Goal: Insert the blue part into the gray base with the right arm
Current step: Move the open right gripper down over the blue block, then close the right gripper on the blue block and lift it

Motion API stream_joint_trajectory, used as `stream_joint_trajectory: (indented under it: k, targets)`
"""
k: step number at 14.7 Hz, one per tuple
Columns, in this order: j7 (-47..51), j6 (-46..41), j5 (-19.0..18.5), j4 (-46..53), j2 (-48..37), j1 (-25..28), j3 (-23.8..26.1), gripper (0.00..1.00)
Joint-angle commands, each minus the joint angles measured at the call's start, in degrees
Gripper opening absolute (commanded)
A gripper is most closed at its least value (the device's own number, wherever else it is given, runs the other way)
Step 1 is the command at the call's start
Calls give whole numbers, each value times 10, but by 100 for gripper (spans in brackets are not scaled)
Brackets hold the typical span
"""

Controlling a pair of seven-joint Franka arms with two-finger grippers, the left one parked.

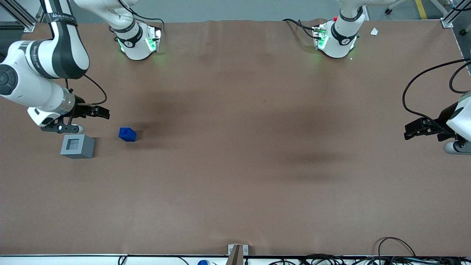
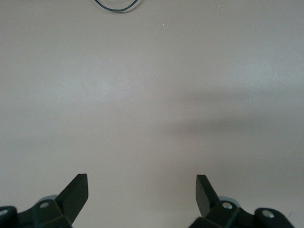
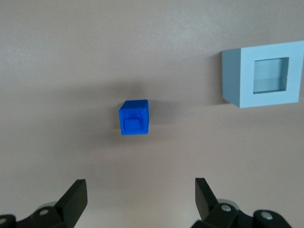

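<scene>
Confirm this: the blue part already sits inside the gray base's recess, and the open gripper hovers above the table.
Wrong on one count: the blue part lies on the table beside the gray base, whose recess is empty, as the right wrist view shows. The gripper is indeed open and hovering.

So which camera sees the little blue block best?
The right wrist view: the blue part sits on the table with its stepped end showing, ahead of the open gripper. The front view shows it only as a small block beside the gray base. The left wrist view doesn't show it.
</scene>
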Motion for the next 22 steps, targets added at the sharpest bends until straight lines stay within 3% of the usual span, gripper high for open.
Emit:
stream_joint_trajectory:
  k: [1, 17, 22]
  targets:
    - [2, 64, 1, -64, -20, 3, 2, 100]
    - [4, 269, 6, -118, 92, 16, 3, 91]
    - [4, 291, 7, -118, 124, 23, 3, 85]
